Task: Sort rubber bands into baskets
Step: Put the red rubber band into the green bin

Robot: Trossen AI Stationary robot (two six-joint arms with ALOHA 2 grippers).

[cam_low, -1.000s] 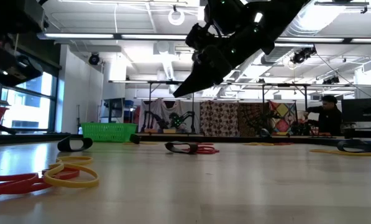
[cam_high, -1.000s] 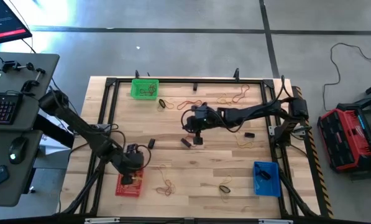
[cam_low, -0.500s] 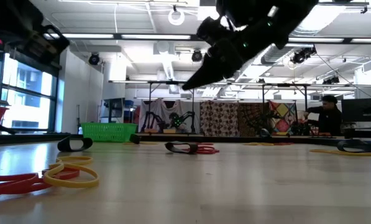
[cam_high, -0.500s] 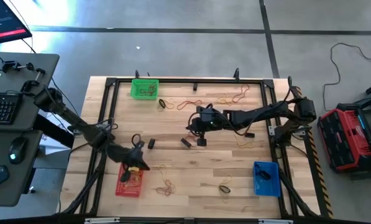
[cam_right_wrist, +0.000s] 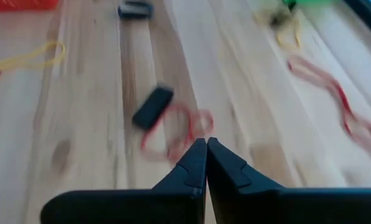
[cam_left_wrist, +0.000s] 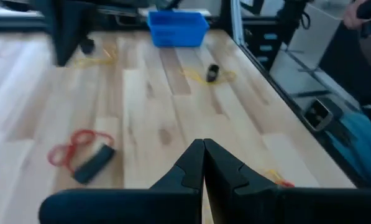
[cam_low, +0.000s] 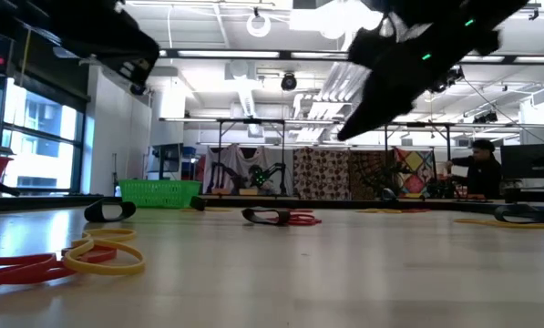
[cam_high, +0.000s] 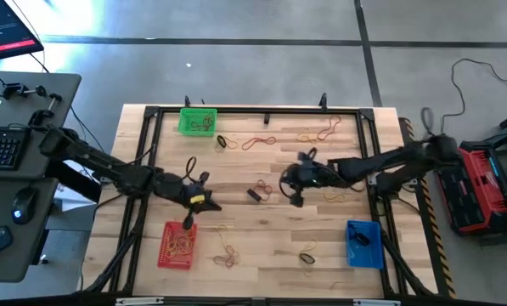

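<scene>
Rubber bands, thin red, tan and black loops [cam_high: 259,141], strewn flat across wooden bench [cam_high: 261,229]. Black band [cam_high: 255,195] lying diagonally mid-bench between left claw [cam_high: 204,200] and right claw [cam_high: 294,180], both pressed together, empty. Green mesh basket [cam_high: 197,121], red mesh basket [cam_high: 177,246], blue mesh basket [cam_high: 363,243] at edges. Low view and left wrist view showing person [cam_low: 477,169] in background.

Two dark arms reach toward frame centre in the overhead view. The left gripper [cam_high: 204,200] sits left of centre, fingers pressed together and empty — the right gripper [cam_high: 294,183], right of centre, likewise closed, empty.
</scene>
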